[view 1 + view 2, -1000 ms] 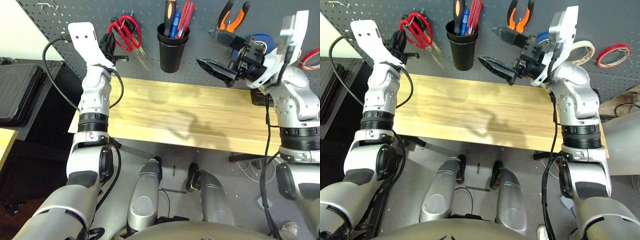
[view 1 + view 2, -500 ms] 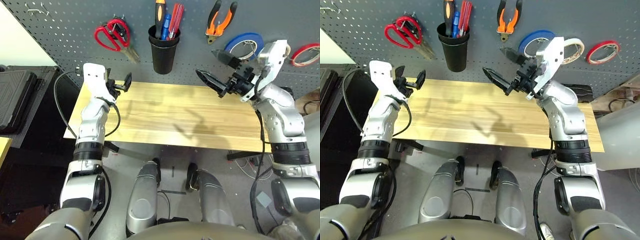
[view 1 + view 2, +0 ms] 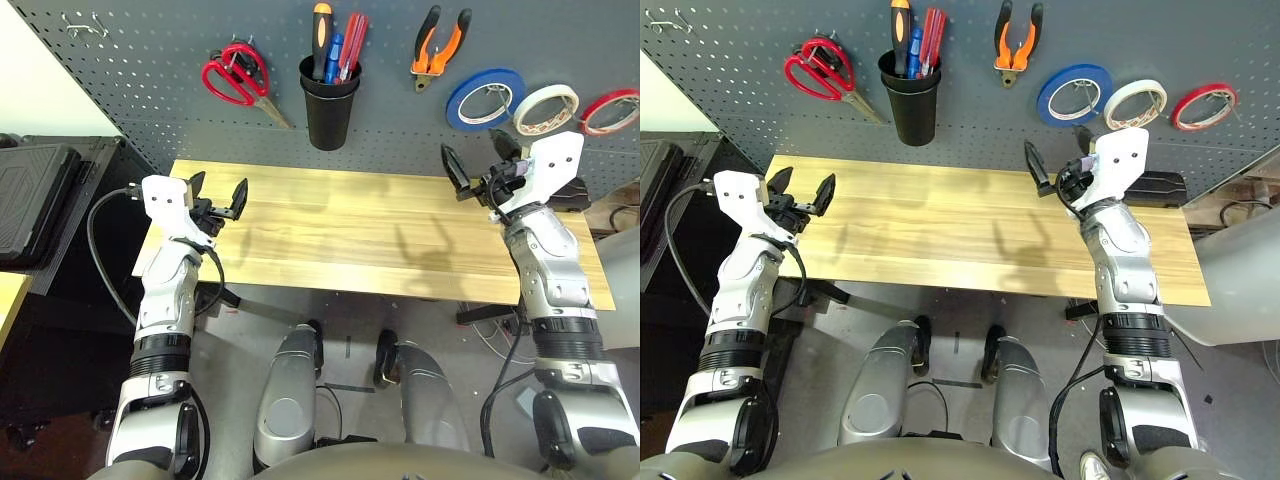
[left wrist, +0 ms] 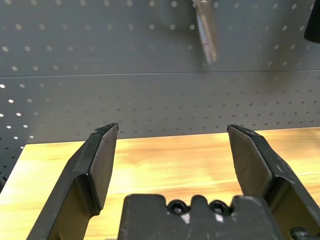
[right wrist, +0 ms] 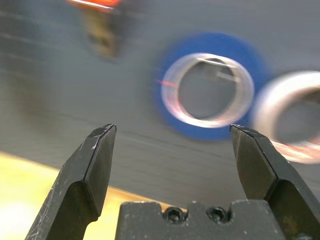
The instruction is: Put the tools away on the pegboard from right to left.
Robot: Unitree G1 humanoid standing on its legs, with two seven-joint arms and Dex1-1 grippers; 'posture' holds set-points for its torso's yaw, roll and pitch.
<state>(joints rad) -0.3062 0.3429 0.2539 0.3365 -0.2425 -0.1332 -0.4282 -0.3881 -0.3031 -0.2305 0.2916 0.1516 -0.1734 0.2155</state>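
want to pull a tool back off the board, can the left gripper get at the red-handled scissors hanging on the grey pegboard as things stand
Probably yes. The left gripper is open and empty over the wooden table's left end, and the red-handled scissors hang on the grey pegboard above it, with nothing between them.

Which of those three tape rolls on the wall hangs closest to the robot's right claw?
The blue roll, leftmost of the three, hanging just above the right gripper. The whitish roll and red roll hang farther right.
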